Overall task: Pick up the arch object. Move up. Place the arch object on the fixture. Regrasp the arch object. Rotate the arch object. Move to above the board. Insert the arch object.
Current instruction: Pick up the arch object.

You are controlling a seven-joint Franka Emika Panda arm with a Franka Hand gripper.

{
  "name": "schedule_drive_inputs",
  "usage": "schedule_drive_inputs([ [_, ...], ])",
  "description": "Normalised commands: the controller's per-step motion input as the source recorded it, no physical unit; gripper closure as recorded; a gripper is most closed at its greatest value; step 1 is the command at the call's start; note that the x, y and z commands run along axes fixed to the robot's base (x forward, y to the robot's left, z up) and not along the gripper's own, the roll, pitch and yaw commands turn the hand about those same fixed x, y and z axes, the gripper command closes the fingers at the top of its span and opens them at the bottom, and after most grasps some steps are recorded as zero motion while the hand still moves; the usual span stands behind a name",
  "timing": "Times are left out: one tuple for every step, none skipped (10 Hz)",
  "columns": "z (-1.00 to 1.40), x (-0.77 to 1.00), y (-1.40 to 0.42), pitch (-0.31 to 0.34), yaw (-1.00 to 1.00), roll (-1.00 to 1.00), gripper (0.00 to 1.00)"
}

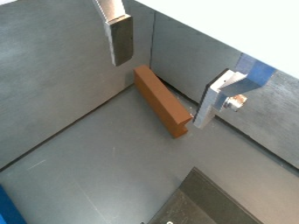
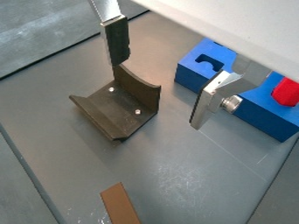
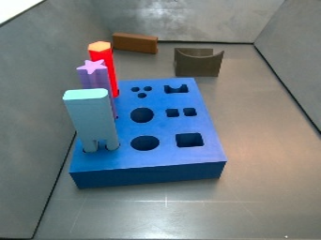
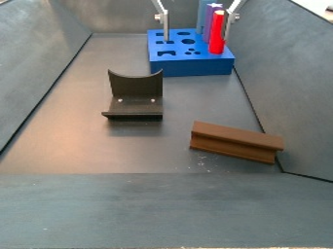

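The arch object (image 1: 162,101), a plain brown bar, lies flat on the grey floor close to a wall; it shows in both side views (image 3: 134,42) (image 4: 237,142), and its end shows in a wrist view (image 2: 121,206). The gripper (image 1: 167,74) hangs open well above the floor, nothing between its fingers (image 2: 115,44), and its tips show at the upper edge of a side view (image 4: 198,12). The dark fixture (image 2: 117,109) (image 4: 132,95) with its curved notch (image 3: 197,61) stands apart from the bar. The blue board (image 3: 170,141) (image 4: 189,66) (image 2: 198,74) lies further off.
A red hexagonal peg (image 3: 101,66) (image 4: 217,29), a purple star piece (image 3: 90,69) and a tall pale blue block (image 3: 93,117) stand in the board. Sloping grey walls (image 4: 39,68) enclose the floor on all sides.
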Motion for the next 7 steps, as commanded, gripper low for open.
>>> schedule_drive_inputs([
  [0.00,0.00,0.04,-0.009,0.00,-0.02,0.00],
  [-0.05,0.00,0.15,0.000,0.03,-0.03,0.00],
  [-0.33,0.00,0.26,-0.006,0.37,-0.08,0.00],
  [-0.47,0.03,0.31,-0.003,0.70,-0.03,0.00],
  [-0.42,0.04,0.25,-0.019,0.65,-0.06,0.00],
  [0.00,-0.05,0.04,-0.004,0.00,-0.01,0.00],
  [0.00,-0.14,0.13,-0.037,-0.45,0.00,0.00],
])
